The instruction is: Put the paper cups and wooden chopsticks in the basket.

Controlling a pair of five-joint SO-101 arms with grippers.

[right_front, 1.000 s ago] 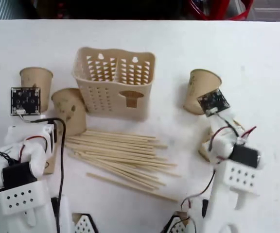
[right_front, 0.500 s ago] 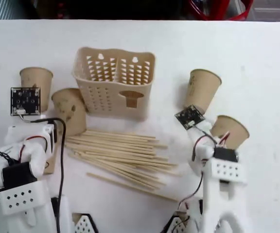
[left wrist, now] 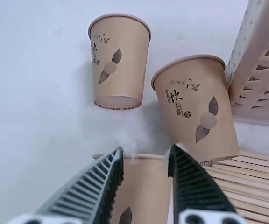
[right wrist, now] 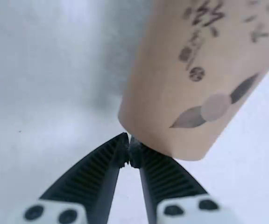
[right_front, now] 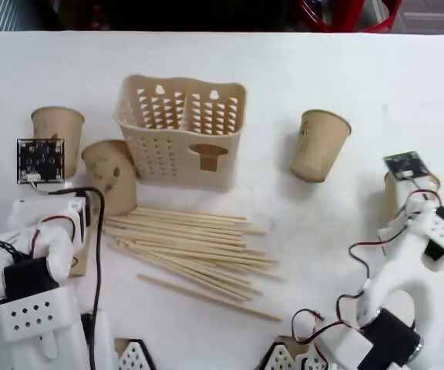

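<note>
The perforated beige basket stands at the table's middle back. In front of it lies a pile of wooden chopsticks. Two paper cups stand left of the basket, and a third stands to its right. My left gripper is open above a cup lying on its side, near the chopsticks' left end. My right gripper is shut and empty, its tips against the bottom end of another paper cup. That cup is at the table's right side, partly hidden by the arm.
The white table has free room at the back right and along the far edge. Dark and red objects sit beyond the table's far edge. Both arm bases stand at the front edge.
The right arm has swung from near the chopsticks' right end out to the table's right side, and a cup went with it. The left arm has kept still.
</note>
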